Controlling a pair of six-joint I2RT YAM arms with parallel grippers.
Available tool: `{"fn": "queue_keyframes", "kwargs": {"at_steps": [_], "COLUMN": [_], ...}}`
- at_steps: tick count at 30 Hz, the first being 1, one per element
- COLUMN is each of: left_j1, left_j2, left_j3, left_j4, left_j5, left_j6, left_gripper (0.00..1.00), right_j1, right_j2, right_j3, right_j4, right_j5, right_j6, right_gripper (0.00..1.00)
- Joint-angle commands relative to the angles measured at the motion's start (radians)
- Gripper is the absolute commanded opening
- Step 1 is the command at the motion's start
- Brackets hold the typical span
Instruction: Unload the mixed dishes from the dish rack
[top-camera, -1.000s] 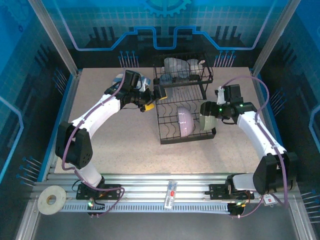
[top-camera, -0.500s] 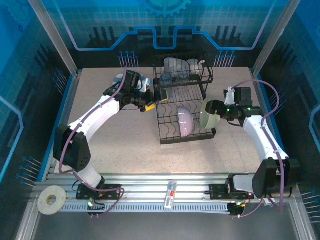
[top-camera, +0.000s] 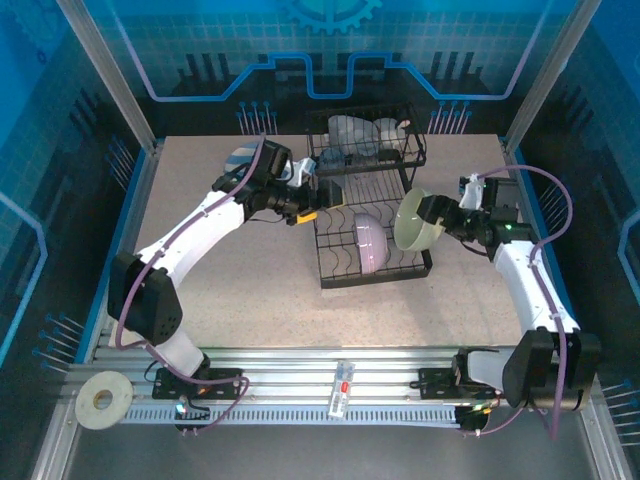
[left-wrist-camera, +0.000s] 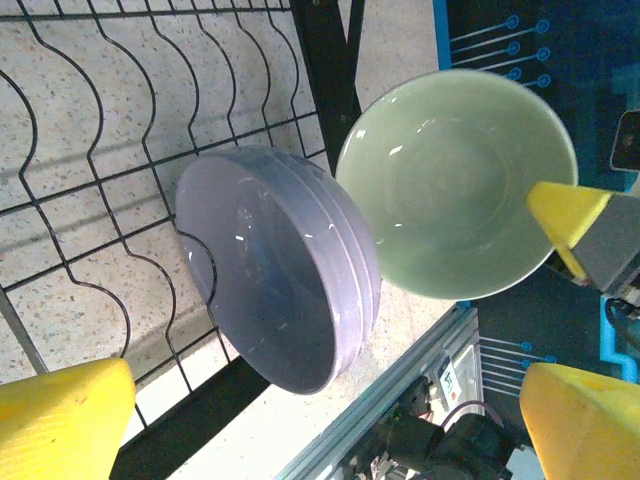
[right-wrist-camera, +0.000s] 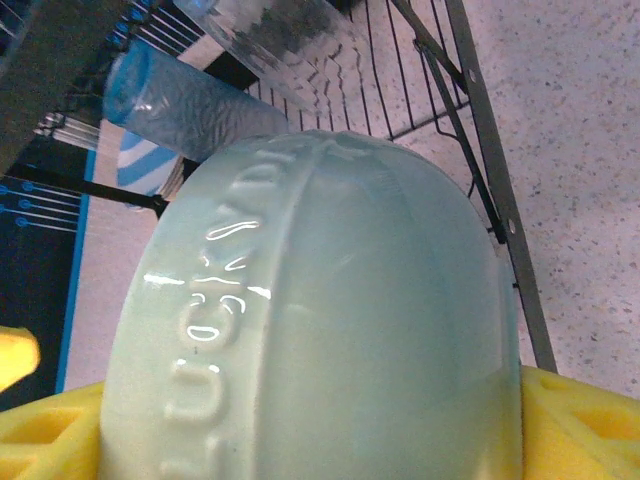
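Since a second ago, the pale green bowl (top-camera: 418, 220) has left the lower tier of the dish rack (top-camera: 322, 250), where it stood on edge just beside the lavender bowl (top-camera: 368, 243). It now hangs in the air off the rack's right side, clear of the wires, tipped on edge with its hollow facing the rack. The right gripper (top-camera: 438, 216) has drawn back to the right with it. Its jaws are set wide and clamped on the bowl at the edge farthest from the rack. The left gripper (top-camera: 310, 198) has edged a little closer to the rack's left side, with its jaws fully spread and holding nothing.

In the left wrist view the green bowl's inside is smooth and glossy with small highlights, and a yellow fingertip (left-wrist-camera: 565, 215) overlaps its rim. In the right wrist view its outer wall is rounded, with raised ridges and embossed marks near the foot.

The lavender bowl stays on edge in the curved slots of the lower tier, glossy, with stepped rings around its outside. The rack is thin black wire bent into wavy dividers on a straight black frame. Clear plastic cups (right-wrist-camera: 280, 50) sit in its upper basket. Under everything lies the speckled beige bench (top-camera: 250, 290).
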Motion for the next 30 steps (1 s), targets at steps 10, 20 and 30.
{"fn": "queue_keyframes", "kwargs": {"at_steps": [10,20,30], "left_j1": [-0.048,-0.077,-0.103], "left_j2": [0.02,0.05,0.09], "left_j3": [0.098,0.136,0.188], "left_j4": [-0.057,-0.073,-0.083], "left_j5": [0.027,0.043,0.057], "left_j6": [0.063,0.088,0.102], "left_gripper": [0.99,0.99,0.95], "right_j1": [-0.055,-0.068,-0.069], "right_j2": [-0.111,-0.164,-0.191], "right_j3": [-0.035,-0.058,-0.065], "right_j4": [0.192,0.234,0.297], "right_j5": [-0.167,-0.216,-0.255], "right_j6": [0.128,0.212,0.307], "right_gripper": [0.19,0.18,0.18]}}
